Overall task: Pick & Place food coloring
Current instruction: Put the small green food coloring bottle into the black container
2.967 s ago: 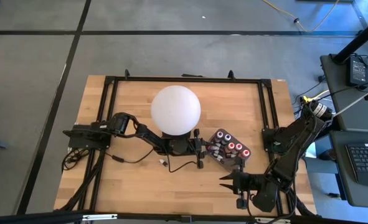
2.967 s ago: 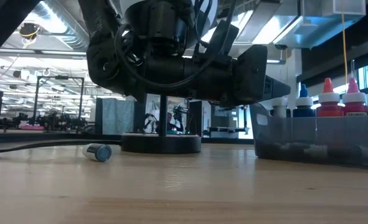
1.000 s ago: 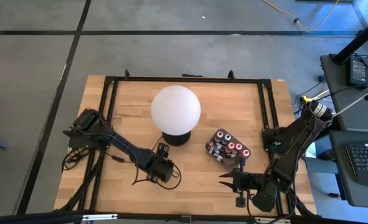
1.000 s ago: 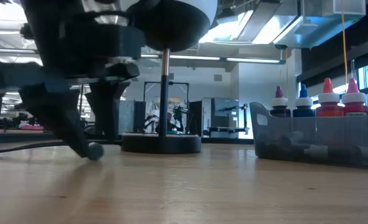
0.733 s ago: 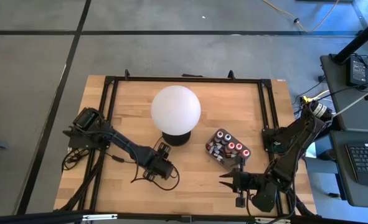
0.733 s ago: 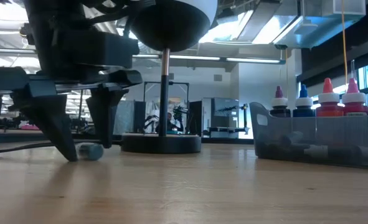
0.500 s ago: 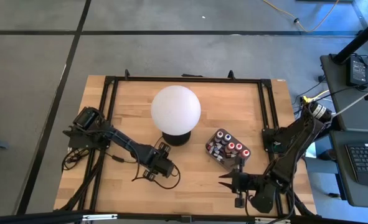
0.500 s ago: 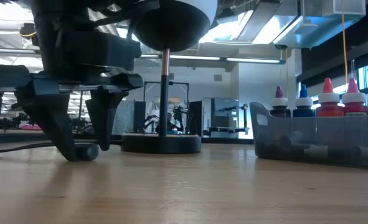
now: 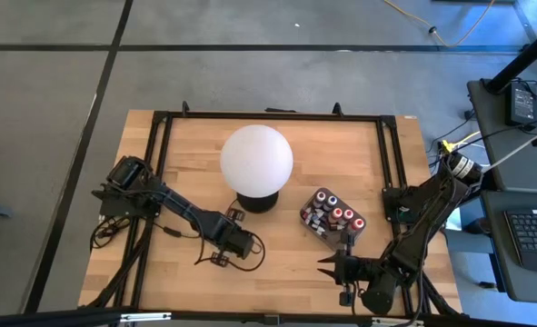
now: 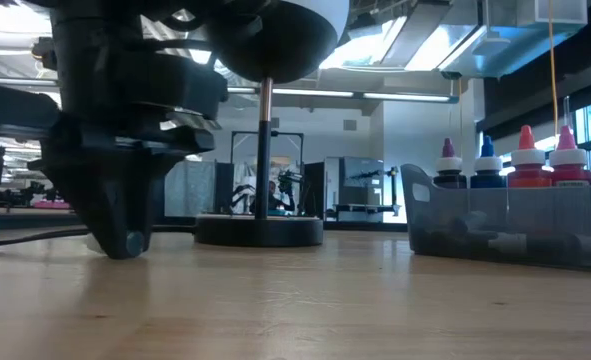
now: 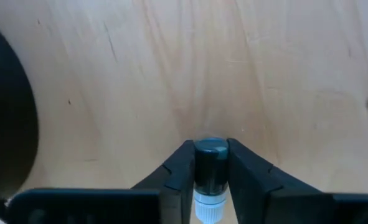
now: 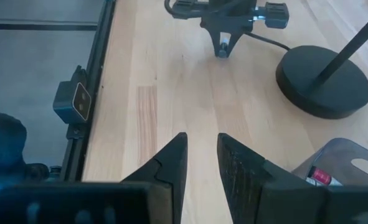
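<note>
Left gripper: the left gripper (image 11: 211, 171) was down at the table, in front of the lamp base, its two dark fingers (image 11: 177, 174) pressed against both sides of a small dark food-coloring bottle with a pale cap end (image 11: 210, 168), so it held that bottle.
Held bottle: it lay on its side on the light wooden tabletop (image 11: 171, 74) (the low view showed only its dark end between the finger tips, at board level), not yet lifted.
Right gripper: the right gripper (image 12: 200, 155) hung over the near part of the table in front of the tray, its fingers close together with a narrow gap and nothing between them; it waited.
Tray: the dark translucent rectangular tray (image 9: 315, 232) sat just beside the lamp base, toward the right arm, with red, blue and purple bottles standing upright inside (image 10: 524, 150).
Lamp: the big white globe lamp on a round black base (image 9: 256, 159) stood between the held bottle and the far edge of the table.
Step in hand: judged as the grasp of a stray bottle, pick nearly complete.
Next move: it would call for a straight lift clear of the wood, then a carry past the lamp base to an open spot in the tray, keeping the bottle from slipping along the fingers.
</note>
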